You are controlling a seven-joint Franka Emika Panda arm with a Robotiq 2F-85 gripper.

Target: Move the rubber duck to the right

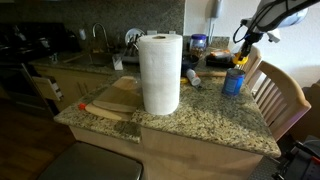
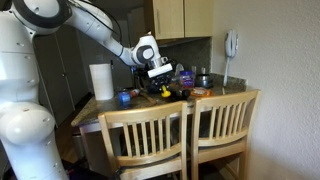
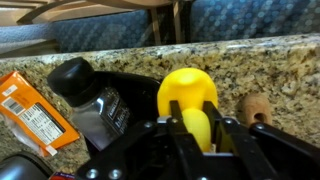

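Observation:
The rubber duck [image 3: 188, 92] is small and bright yellow. In the wrist view it sits between the two black fingers of my gripper [image 3: 192, 112], which are closed against its sides over the speckled granite counter [image 3: 270, 70]. In both exterior views the gripper [image 1: 244, 45] [image 2: 160, 76] is at the side of the counter by the chairs, with a bit of yellow, the duck [image 2: 166, 92], showing under it. It is some way from the blue can [image 1: 233, 80].
A tall white paper-towel roll [image 1: 160, 72] stands mid-counter beside a wooden board [image 1: 110, 108]. A black bottle [image 3: 92, 95], an orange packet [image 3: 35, 112] and a small brown cork-like piece [image 3: 255, 105] lie near the duck. Wooden chairs [image 2: 180, 135] stand at the counter's edge.

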